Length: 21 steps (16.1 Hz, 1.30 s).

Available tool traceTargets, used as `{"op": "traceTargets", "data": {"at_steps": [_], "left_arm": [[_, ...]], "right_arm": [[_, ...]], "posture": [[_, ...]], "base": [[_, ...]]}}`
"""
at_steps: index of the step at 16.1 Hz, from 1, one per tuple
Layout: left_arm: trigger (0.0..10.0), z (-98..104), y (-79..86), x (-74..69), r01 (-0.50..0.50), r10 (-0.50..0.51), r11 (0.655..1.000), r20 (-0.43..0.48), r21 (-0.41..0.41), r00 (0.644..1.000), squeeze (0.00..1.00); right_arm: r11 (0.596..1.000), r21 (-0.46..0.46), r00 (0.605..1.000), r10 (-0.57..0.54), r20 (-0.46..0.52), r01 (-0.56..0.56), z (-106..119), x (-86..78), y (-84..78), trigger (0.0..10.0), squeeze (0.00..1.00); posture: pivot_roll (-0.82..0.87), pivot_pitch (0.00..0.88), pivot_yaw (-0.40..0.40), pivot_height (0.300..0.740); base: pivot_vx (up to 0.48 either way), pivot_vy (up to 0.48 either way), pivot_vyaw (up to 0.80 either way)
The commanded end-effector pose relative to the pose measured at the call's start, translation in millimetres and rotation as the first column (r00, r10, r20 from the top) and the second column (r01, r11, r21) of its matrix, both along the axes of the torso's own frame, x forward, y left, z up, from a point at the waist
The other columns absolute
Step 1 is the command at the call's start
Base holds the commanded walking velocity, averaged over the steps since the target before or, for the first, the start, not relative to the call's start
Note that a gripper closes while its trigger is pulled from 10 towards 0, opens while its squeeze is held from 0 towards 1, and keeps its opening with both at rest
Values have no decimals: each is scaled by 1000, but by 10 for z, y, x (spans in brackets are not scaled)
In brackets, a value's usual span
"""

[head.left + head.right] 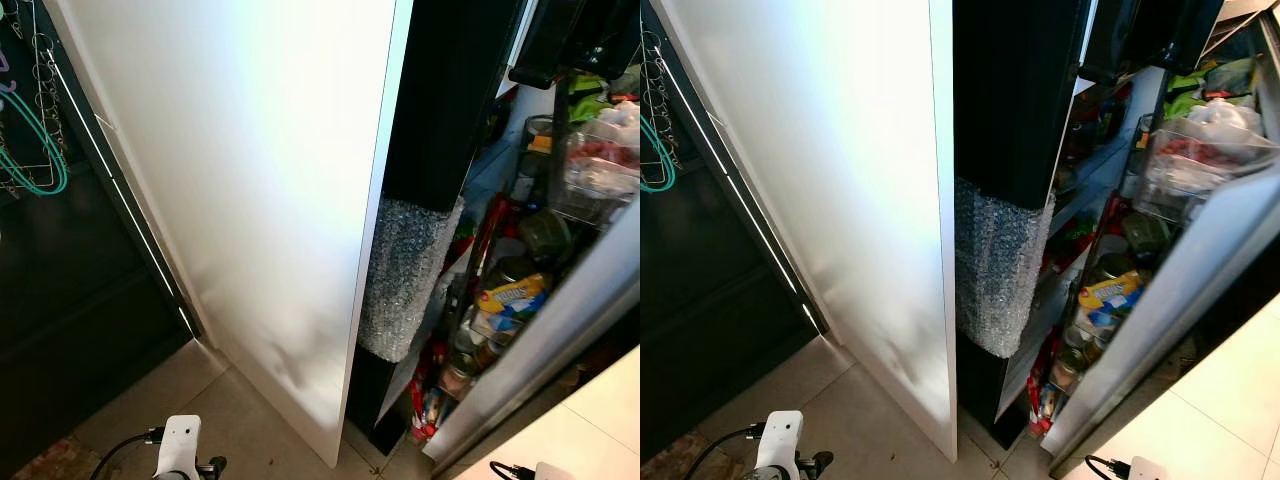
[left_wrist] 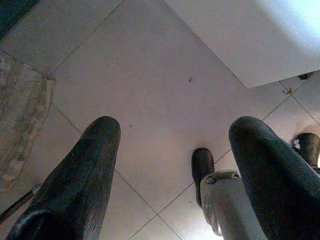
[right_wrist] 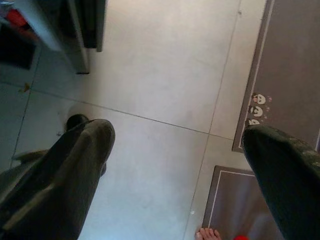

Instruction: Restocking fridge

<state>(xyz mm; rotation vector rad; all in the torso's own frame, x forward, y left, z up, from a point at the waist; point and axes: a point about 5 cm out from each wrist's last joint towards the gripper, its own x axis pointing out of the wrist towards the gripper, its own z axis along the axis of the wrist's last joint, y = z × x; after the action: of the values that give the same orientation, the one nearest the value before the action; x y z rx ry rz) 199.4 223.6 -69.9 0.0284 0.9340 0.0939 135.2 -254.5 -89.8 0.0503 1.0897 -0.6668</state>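
Observation:
The fridge (image 1: pixel 440 90) is a tall black body standing open at the right, with bubble wrap (image 1: pixel 405 280) around its front edge. Its open door (image 1: pixel 540 350) holds shelves crowded with jars and packets (image 1: pixel 505 295). A clear drawer (image 1: pixel 600 165) of food shows further inside. Both arms hang low. My left gripper (image 2: pixel 177 127) is open above the tiled floor with nothing between its fingers. My right gripper (image 3: pixel 180 130) is open too, empty, over floor tiles.
A tall white panel (image 1: pixel 260 180) stands left of the fridge. Beside it is a dark cabinet (image 1: pixel 70 270) with green hangers (image 1: pixel 40 170). Brown mats (image 3: pixel 295 75) and a person's toes (image 3: pixel 207 233) lie below my right gripper. A worn rug (image 2: pixel 20 120) lies near the left.

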Motion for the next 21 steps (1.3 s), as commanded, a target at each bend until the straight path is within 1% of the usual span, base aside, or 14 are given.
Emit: {"op": "traceTargets", "data": {"at_steps": [1, 3, 5, 8, 10, 11, 12, 13, 14, 16, 18, 21], "left_arm": [[10000, -16, 15, -33, 4, -4, 1000, -20, 3, 1000, 0], [10000, -15, 13, -31, 2, -2, 1000, -19, 3, 1000, 0], [10000, -15, 13, -30, 0, 0, 1000, -19, 2, 1000, 0], [10000, -15, 13, -29, -2, 2, 1000, -19, 2, 1000, 0], [10000, -14, 13, -27, -2, 2, 1000, -18, 2, 1000, 0], [10000, -14, 14, -27, -2, 2, 1000, -18, 2, 1000, 0], [10000, -13, 14, -26, -2, 2, 1000, -18, 2, 1000, 0], [10000, -13, 14, -25, -2, 2, 1000, -17, 1, 1000, 0], [10000, -12, 14, -25, -2, 2, 1000, -17, 2, 1000, 0], [10000, -12, 15, -24, -2, 2, 1000, -17, 2, 1000, 0], [10000, -11, 15, -23, -3, 3, 1000, -16, 2, 1000, 0], [10000, -12, 16, -25, -2, 2, 1000, -17, 2, 1000, 0]], "right_arm": [[1000, -1, 1000, -29, 5, 29, -7, -19, 8, 10000, 0], [999, -9, 999, -50, 2, 50, -5, -24, 5, 10000, 0], [993, -68, 996, -93, -11, 92, 6, -39, -10, 10000, 0], [966, -176, 981, -195, -14, 190, 33, -69, -25, 10000, 0], [948, -240, 975, -220, -16, 210, 54, -75, -33, 10000, 0], [943, -255, 974, -226, -15, 215, 60, -77, -34, 10000, 0], [904, -340, 961, -276, -2, 259, 92, -89, -34, 10000, 0], [894, -358, 959, -285, 7, 268, 102, -91, -35, 10000, 0], [878, -395, 957, -290, 13, 271, 119, -91, -38, 10000, 0], [864, -415, 953, -300, 33, 286, 132, -90, -36, 10000, 0], [865, -404, 950, -310, 40, 299, 129, -90, -29, 10000, 0], [823, -440, 927, -371, 60, 358, 146, -112, -8, 10000, 0]], "posture": [[49, 0, 23, 740], [50, 0, 23, 740], [52, 0, 22, 740], [50, 0, 21, 740], [51, 0, 21, 740], [51, 0, 21, 740], [51, 0, 21, 740], [51, 0, 21, 740], [49, 0, 22, 740], [49, 0, 22, 740], [50, 0, 21, 740], [50, 0, 22, 740]], "base": [[0, 0, 0], [0, 0, 0], [0, 0, 0], [0, 0, 0], [0, 0, 0], [0, 0, 0], [0, 0, 0], [0, 0, 0], [0, 0, 0], [0, 0, 0], [0, 0, 0], [0, 0, 0]]}}
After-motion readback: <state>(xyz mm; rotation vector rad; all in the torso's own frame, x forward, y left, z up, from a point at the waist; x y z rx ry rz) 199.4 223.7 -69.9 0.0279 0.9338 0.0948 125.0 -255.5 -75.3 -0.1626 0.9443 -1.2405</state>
